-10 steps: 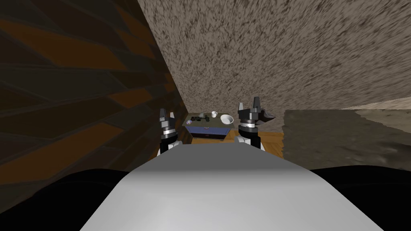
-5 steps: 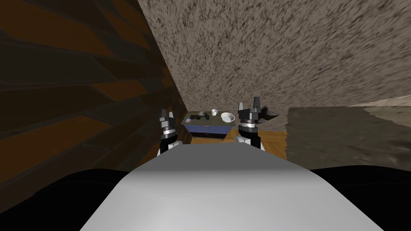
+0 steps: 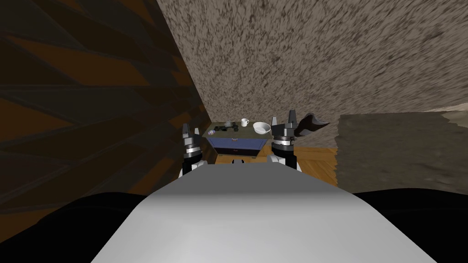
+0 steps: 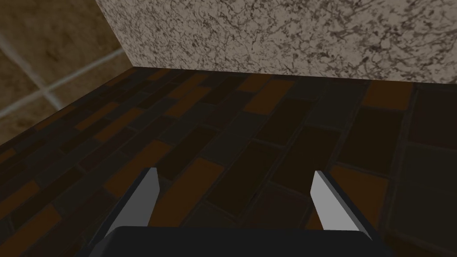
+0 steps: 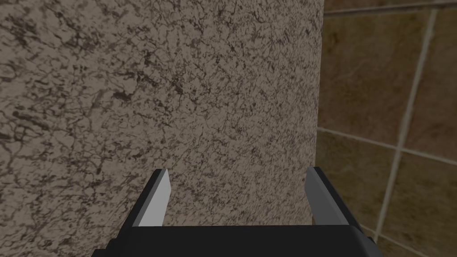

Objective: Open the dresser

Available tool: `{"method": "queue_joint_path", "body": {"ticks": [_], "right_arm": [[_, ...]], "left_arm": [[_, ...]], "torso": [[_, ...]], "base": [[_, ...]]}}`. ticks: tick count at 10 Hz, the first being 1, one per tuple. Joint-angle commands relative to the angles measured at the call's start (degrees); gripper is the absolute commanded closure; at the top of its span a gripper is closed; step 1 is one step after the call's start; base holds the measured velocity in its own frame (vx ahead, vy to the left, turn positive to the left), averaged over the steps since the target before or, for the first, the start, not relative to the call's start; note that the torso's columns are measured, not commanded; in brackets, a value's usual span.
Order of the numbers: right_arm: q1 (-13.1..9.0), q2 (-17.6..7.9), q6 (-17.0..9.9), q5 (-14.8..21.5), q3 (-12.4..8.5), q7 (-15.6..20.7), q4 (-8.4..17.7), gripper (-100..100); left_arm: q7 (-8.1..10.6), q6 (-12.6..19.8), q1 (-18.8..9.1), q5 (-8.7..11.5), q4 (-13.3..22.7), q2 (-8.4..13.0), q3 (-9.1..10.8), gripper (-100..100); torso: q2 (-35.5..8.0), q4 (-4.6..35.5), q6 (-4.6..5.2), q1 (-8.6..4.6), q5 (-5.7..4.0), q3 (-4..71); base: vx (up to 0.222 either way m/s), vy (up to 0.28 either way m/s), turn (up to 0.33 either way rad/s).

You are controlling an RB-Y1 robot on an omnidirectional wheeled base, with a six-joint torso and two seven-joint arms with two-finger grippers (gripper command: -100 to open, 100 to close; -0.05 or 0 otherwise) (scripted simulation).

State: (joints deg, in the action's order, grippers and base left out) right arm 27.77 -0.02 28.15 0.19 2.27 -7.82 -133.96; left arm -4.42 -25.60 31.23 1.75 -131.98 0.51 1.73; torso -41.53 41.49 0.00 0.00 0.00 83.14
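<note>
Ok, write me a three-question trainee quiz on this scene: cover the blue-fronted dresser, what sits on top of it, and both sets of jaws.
1. True or false: the right arm's jaws are shut on the blue-fronted, olive-topped dresser.
2. On the dresser top, what lies to the robot's right of the small white handled mug? A) a round white bowl B) a red book C) a green bottle
3. Fill in: the left arm's jaws stand ____, with nothing between them.

Key: 1 false, they stand open and empty; 2 A; 3 open.
</note>
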Motion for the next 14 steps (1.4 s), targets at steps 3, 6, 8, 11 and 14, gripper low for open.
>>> {"method": "queue_joint_path", "body": {"ticks": [3, 6, 8, 11, 14], "right_arm": [[0.0, 0.0, 0.0, 0.0, 0.0, 0.0, 0.0, 0], [0.0, 0.0, 0.0, 0.0, 0.0, 0.0, 0.0, 0], [0.0, 0.0, 0.0, 0.0, 0.0, 0.0, 0.0, 0], [0.0, 0.0, 0.0, 0.0, 0.0, 0.0, 0.0, 0], [0.0, 0.0, 0.0, 0.0, 0.0, 0.0, 0.0, 0]], "left_arm": [[-0.50, -2.8, -1.6, -0.5, 5.7, 6.0, -0.02, -100], [-0.86, -4.7, -2.8, -0.9, 9.5, 7.5, -0.08, -100], [-1.27, -6.8, -4.0, -1.4, 13.4, 8.4, -0.14, -100], [-1.73, -9.2, -5.4, -1.8, 18.3, 9.1, -0.21, -100], [-2.22, -11.8, -6.9, -2.4, 22.5, 9.7, -0.28, -100]], "torso": [[-0.7, 0.8, 0.00, -0.04, -0.01, 1.4], [-0.7, 0.8, 0.00, 0.00, 0.00, 1.4], [-0.8, 0.8, 0.00, 0.04, 0.01, 1.4], [-0.8, 0.8, -0.01, -0.02, -0.01, 1.4], [-0.8, 0.8, 0.00, 0.01, 0.00, 1.4]], "base": [[0.011, -0.024, 0.001], [0.017, -0.028, 0.001], [0.020, -0.021, 0.001], [0.021, -0.031, 0.002], [0.012, -0.026, 0.001]]}}
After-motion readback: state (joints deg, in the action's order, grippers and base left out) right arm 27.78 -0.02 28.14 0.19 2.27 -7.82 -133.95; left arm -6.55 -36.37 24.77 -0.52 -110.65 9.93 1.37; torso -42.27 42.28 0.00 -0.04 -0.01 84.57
